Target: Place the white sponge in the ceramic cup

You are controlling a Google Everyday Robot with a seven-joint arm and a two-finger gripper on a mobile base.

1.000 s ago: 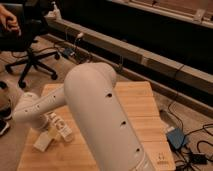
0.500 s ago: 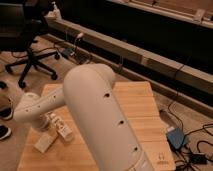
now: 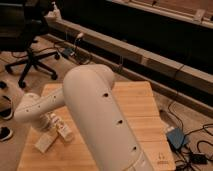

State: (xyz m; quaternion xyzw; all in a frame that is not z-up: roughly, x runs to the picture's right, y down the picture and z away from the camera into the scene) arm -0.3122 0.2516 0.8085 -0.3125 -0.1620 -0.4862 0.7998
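The white sponge (image 3: 45, 142) lies flat on the wooden table (image 3: 140, 107) near its front left corner. My gripper (image 3: 53, 121) hangs low over the table's left part, just behind the sponge, at the end of my white arm (image 3: 95, 115). The arm fills the middle of the view and hides much of the table. The ceramic cup is out of view, either behind the arm or outside the frame.
A slim white bottle with a printed label (image 3: 63, 131) lies just right of the sponge. A black office chair (image 3: 30, 55) stands on the floor at the left. A long ledge (image 3: 150, 60) runs behind the table. Cables and a blue box (image 3: 176, 137) lie on the floor at the right.
The gripper and forearm have shifted slightly. The sponge and bottle lie as before.
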